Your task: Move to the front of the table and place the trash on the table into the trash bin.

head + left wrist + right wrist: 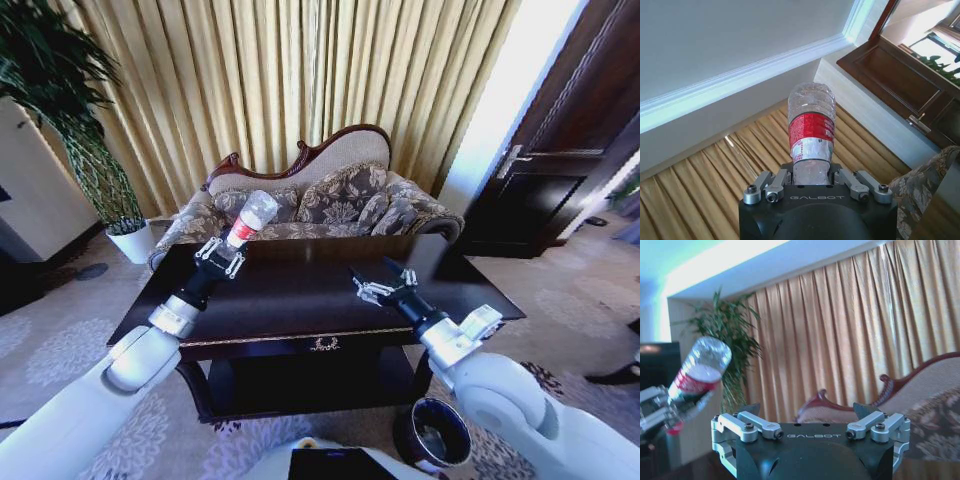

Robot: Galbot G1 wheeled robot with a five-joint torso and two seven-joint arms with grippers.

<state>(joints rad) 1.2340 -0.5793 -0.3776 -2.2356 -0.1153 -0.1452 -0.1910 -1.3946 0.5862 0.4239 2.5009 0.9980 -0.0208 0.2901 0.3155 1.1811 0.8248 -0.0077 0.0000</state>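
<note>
One bottle held up in the left tool, above the left part of the desk, clear of the top. Clear plastic, red label, base pointing up and away toward the sofa; neck end down between the tool's fingers, which close on it from both sides. Same bottle seen from the right wrist, tilted, against the curtain and one tall plant.

Right tool well above the right part of the desk, fingers spread wide, holding nothing. In its own wrist view, two fingers well apart at either side of the tool.

Desk dark brown and glossy, gold trim along the near edge, one gold emblem on the front, one lower shelf beneath. Cannot tell any tissue or wrapper on the dark top.

One trash bin, round and dark, on the carpet near the right front corner of the desk, just beside the right arm. One white plant pot far left, by the curtain.
</note>
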